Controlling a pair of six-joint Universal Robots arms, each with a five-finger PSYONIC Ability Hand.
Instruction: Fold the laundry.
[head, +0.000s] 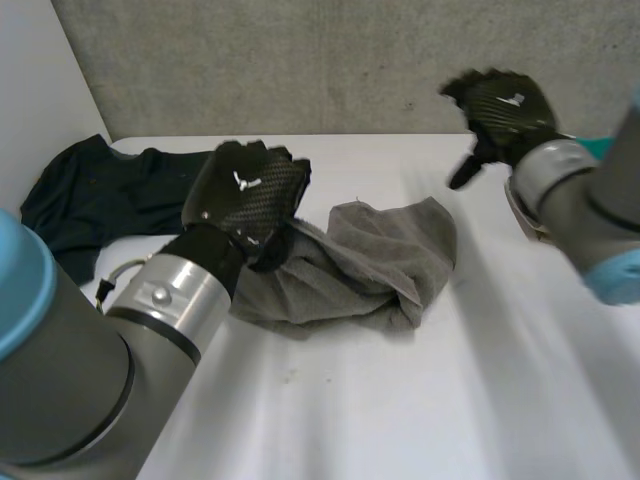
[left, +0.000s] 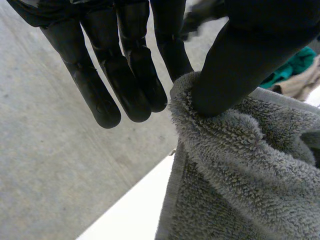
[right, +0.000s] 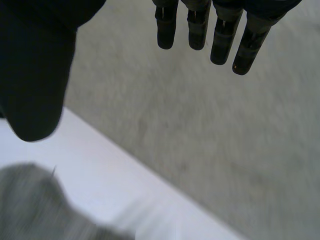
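A crumpled grey towel (head: 370, 265) lies in the middle of the white table (head: 420, 400). My left hand (head: 250, 195) is at its left end. There the thumb (left: 235, 70) digs into the raised towel edge (left: 240, 175) and pinches it beside the straight fingers (left: 125, 75). My right hand (head: 500, 105) hovers high at the back right, well clear of the towel. Its fingers (right: 200, 30) are straight and spread from the thumb (right: 35, 75) with nothing between them. Below that thumb, part of the towel (right: 30, 205) shows.
A dark garment (head: 100, 190) lies heaped at the table's back left corner. Teal cloth (left: 295, 65) and beige cloth (left: 300, 85) lie past the towel on the right side. A concrete wall (head: 330, 60) runs along the table's far edge.
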